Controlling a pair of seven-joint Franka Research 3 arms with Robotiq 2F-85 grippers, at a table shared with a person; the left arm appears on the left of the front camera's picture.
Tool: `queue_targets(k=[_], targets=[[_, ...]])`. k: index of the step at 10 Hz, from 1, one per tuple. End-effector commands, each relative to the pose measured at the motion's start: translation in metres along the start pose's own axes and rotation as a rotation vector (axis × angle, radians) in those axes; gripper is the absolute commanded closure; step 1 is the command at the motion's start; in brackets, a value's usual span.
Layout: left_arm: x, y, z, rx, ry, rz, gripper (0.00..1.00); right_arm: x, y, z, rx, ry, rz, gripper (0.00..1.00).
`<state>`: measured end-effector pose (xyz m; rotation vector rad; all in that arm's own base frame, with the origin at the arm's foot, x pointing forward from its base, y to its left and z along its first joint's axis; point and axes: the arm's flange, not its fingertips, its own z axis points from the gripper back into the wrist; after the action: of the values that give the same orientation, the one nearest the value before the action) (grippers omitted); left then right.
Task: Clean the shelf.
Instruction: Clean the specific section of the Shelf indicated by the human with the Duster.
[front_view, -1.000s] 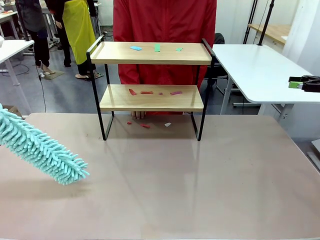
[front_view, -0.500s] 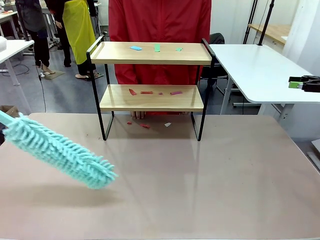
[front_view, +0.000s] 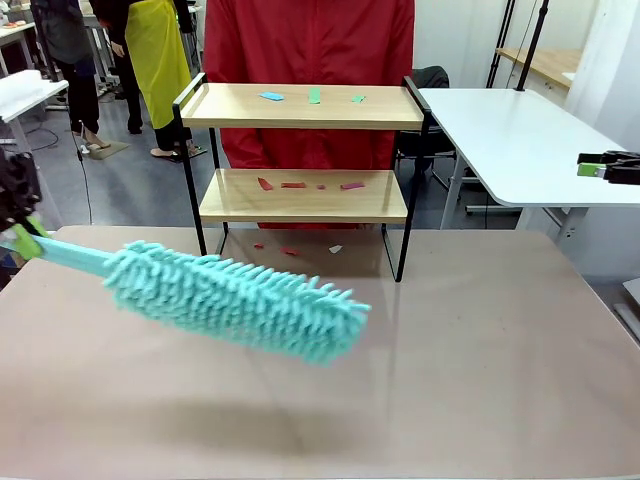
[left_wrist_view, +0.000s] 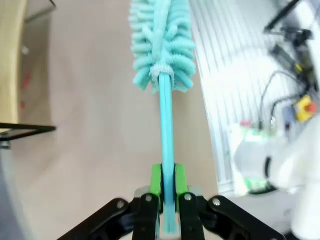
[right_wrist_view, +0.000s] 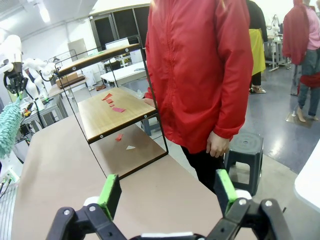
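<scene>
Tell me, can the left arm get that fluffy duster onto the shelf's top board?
Probably yes: nothing stands between the duster and the shelf, and its front is open.

in the front view the duster (front_view: 235, 300) head is blurred, and its handle ends at the left edge of the frame, where the left claw (front_view: 24, 240) is blurred and partly cut off. the person (front_view: 310, 60) behind the shelf (front_view: 300, 107) is cut by the top edge, with the legs hidden behind the boards. the scraps (front_view: 300, 185) on the boards and on the bench (front_view: 450, 350) are too small to tell what they are. in the left wrist view the duster's tip is cut off by the top edge. in the right wrist view the bottom edge cuts the right claw (right_wrist_view: 166, 176).
</scene>
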<state>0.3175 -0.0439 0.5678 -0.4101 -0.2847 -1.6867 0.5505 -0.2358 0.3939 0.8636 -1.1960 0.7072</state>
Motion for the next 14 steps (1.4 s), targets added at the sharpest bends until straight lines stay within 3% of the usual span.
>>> queue_targets(k=[1, 4, 6, 7, 8, 11, 14], targets=[[0.02, -0.003, -0.028, 0.033, -0.087, 0.176, 0.87, 0.003, 0.001, -0.001, 0.002, 0.001, 0.005, 0.0], [0.093, -0.013, -0.09, 0.106, -0.096, 0.452, 0.87, 0.003, 0.001, -0.001, 0.002, 0.001, 0.005, 0.0], [0.115, -0.013, -0.119, 0.157, -0.077, 0.551, 0.87, 0.003, 0.001, -0.001, 0.002, 0.001, 0.005, 0.0], [0.124, -0.013, -0.131, 0.187, -0.104, 0.579, 0.87, 0.003, 0.001, -0.001, 0.002, 0.001, 0.005, 0.0], [0.111, -0.014, -0.11, 0.117, -0.059, 0.496, 0.87, 0.003, 0.001, -0.001, 0.002, 0.001, 0.005, 0.0], [0.111, -0.014, -0.11, 0.117, -0.059, 0.496, 0.87, 0.003, 0.001, -0.001, 0.002, 0.001, 0.005, 0.0], [0.153, -0.014, -0.139, 0.26, -0.008, 0.631, 0.87, 0.003, 0.001, -0.001, 0.002, 0.001, 0.005, 0.0]])
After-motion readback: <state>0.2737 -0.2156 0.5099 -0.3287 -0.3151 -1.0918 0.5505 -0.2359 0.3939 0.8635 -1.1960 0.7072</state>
